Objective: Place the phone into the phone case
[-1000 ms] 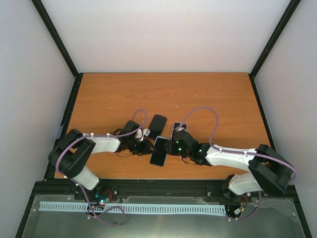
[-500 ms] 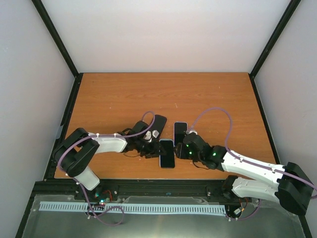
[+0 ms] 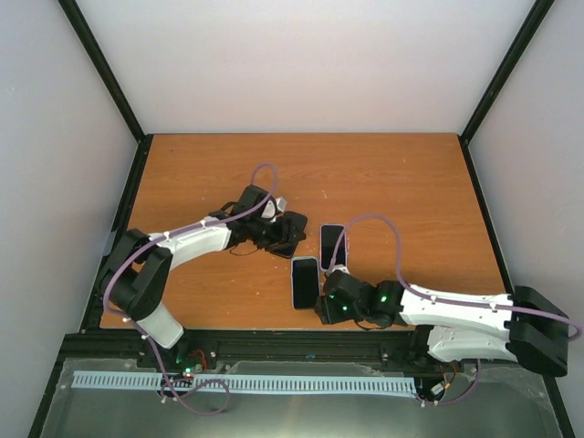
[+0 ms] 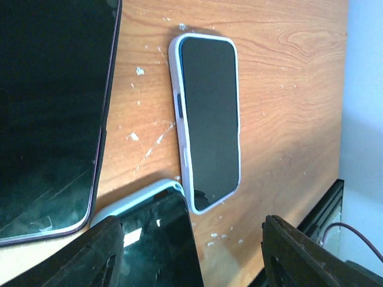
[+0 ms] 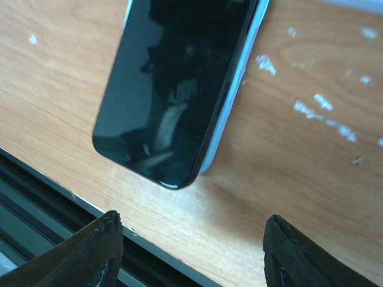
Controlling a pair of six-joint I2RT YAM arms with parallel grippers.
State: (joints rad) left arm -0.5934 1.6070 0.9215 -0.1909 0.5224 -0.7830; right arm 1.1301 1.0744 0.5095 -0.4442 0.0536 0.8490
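The wooden table (image 3: 392, 182) carries the phone (image 3: 305, 282) face up on top of its pale phone case (image 5: 237, 89), near the front edge. My right gripper (image 5: 192, 239) hovers at its near end, jaws spread, empty. My left gripper (image 4: 194, 239), likewise spread, hangs beside a dark phone (image 4: 54, 107).

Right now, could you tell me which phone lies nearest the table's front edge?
The light-rimmed phone beside the right gripper; the other light-rimmed phone and the dark one lie farther back.

Black phone (image 3: 305, 282) flat atop pale case (image 5: 234, 86)
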